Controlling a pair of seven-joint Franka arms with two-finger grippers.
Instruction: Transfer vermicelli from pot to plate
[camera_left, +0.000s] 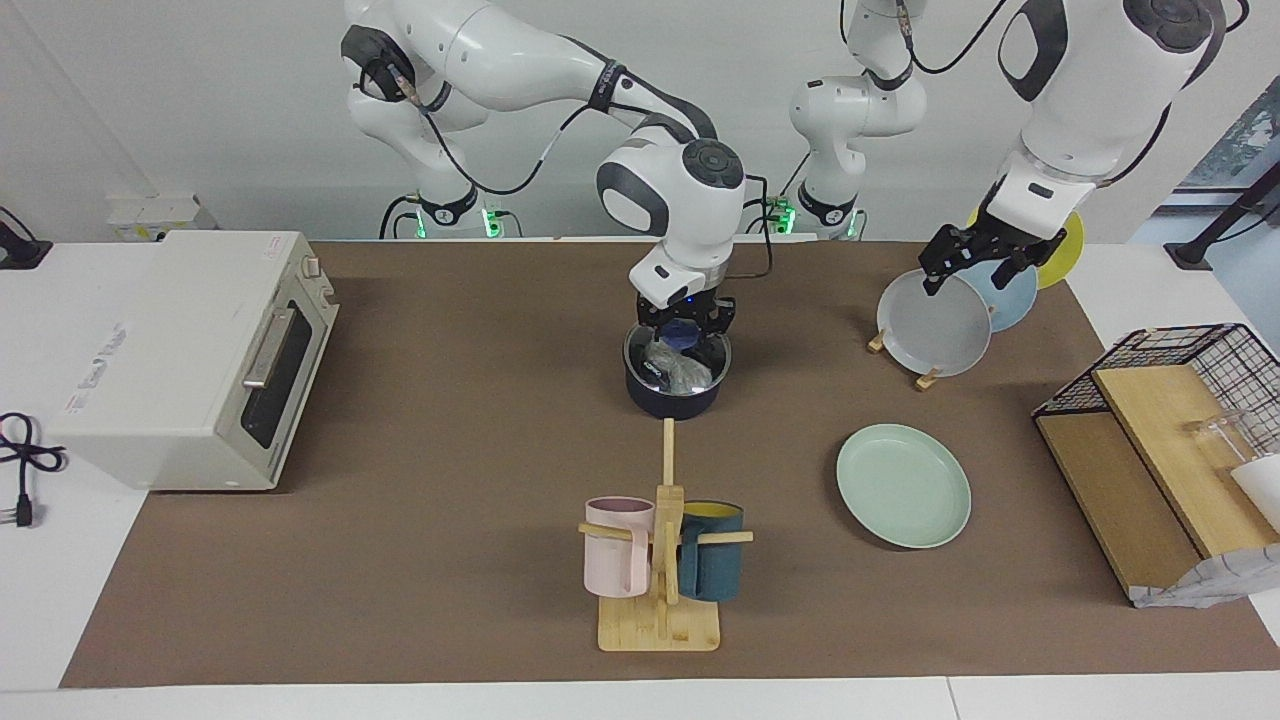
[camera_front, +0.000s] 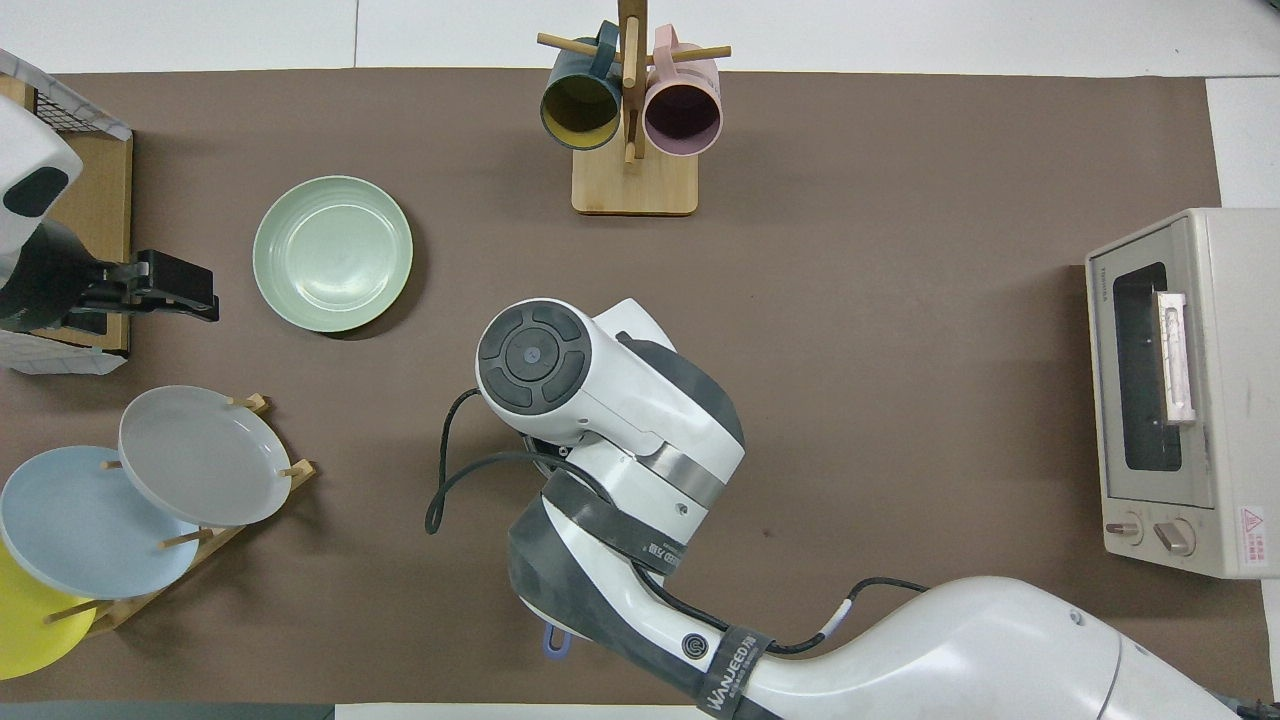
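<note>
Right gripper (camera_left: 683, 335): lowered into the mouth of the pot (camera_left: 676, 394), directly over the vermicelli (camera_left: 672, 366); whether it is wide, narrow or already holding strands cannot be told. Probably placed there to pinch the clump from above.
Pot: dark navy saucepan near the middle of the tabletop (camera_left: 450, 480), nearer the robots than the mug rack (camera_left: 661, 560). From overhead the right arm hides it, bar the blue handle tip (camera_front: 555, 640).
Vermicelli: whitish translucent clump, all inside the pot.
Plate (camera_left: 903, 485): pale mint-green, flat on the tabletop toward the left arm's end, farther from the robots than the pot; nothing lies in it, so the transfer is not yet made.
Left gripper (camera_left: 972, 262): waits over the grey plate (camera_left: 934, 325) in the plate rack; wide open.
Mug rack: carries a pink mug (camera_left: 617, 558) and a teal mug (camera_left: 711, 563).
</note>
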